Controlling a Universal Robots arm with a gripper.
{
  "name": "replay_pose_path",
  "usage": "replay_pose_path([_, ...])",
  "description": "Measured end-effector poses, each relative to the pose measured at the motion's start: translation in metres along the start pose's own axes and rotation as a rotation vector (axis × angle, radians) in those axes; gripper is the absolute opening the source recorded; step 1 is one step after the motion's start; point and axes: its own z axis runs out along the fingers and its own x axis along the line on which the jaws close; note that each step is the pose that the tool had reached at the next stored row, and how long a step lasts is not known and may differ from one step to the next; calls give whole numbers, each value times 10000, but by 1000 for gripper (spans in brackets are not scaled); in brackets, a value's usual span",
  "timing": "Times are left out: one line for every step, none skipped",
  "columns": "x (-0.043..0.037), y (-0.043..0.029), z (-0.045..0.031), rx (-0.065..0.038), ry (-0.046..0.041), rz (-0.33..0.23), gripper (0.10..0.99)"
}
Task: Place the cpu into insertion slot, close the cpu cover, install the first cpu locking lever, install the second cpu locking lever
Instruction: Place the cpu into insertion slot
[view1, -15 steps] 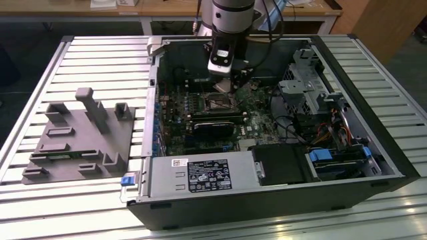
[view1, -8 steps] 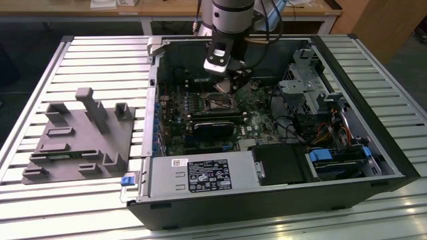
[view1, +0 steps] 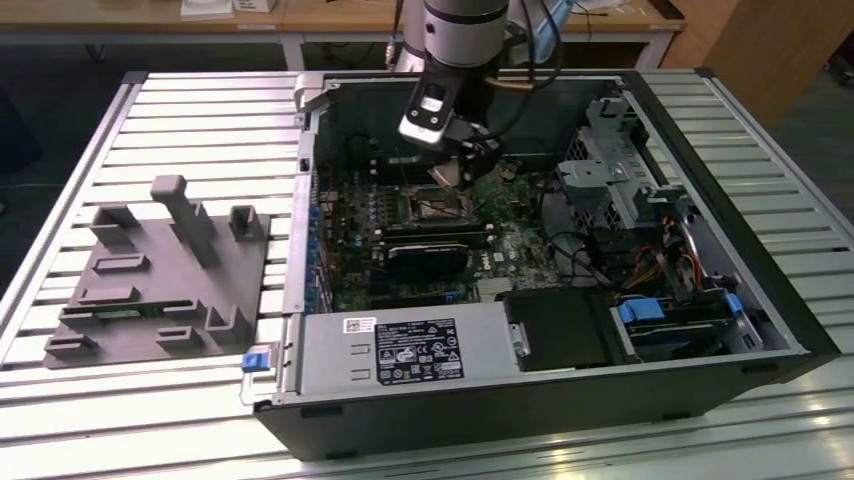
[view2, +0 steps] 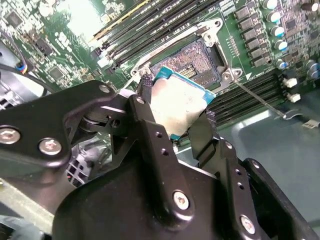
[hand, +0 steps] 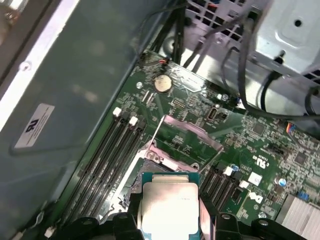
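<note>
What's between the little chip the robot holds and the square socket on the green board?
Nothing. In the second wrist view the cpu, pinched by the fingers, hangs just by the uncovered insertion slot, and the stretch between them is bare.

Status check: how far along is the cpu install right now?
Nothing finished yet. The gripper holds the cpu above the insertion slot, whose pins lie bare. The cpu cover stands open and a locking lever sticks out unlatched; seating, cover, levers remain.
</note>
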Motion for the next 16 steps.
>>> replay_pose_path([0,0,1,-3,-10,127,537])
replay_pose_path([0,0,2,-5,-20,252,537])
replay_pose_path([0,0,3,-7,-30,385,537])
replay_pose_path([0,0,3,-9,-40,506,537])
replay_pose_path([0,0,4,-12,-49,627,537])
replay_pose_path([0,0,5,-14,-59,746,537])
replay_pose_path([0,-1,6,-17,-69,871,537])
replay_pose_path([0,-1,7,-19,-79,999,537])
replay_pose_path([0,-1,8,-22,-89,1132,537])
replay_pose_path([0,-1,9,-25,-100,1279,537])
replay_pose_path([0,-1,10,-28,-113,1441,537])
replay_pose_path([0,-1,11,-31,-125,1592,537])
replay_pose_path([0,-1,12,-33,-138,1744,537])
replay_pose_path([0,-1,14,-36,-149,1898,537])
replay_pose_path([0,-1,15,-38,-162,2049,537])
replay_pose_path([0,-1,16,-41,-174,2199,537])
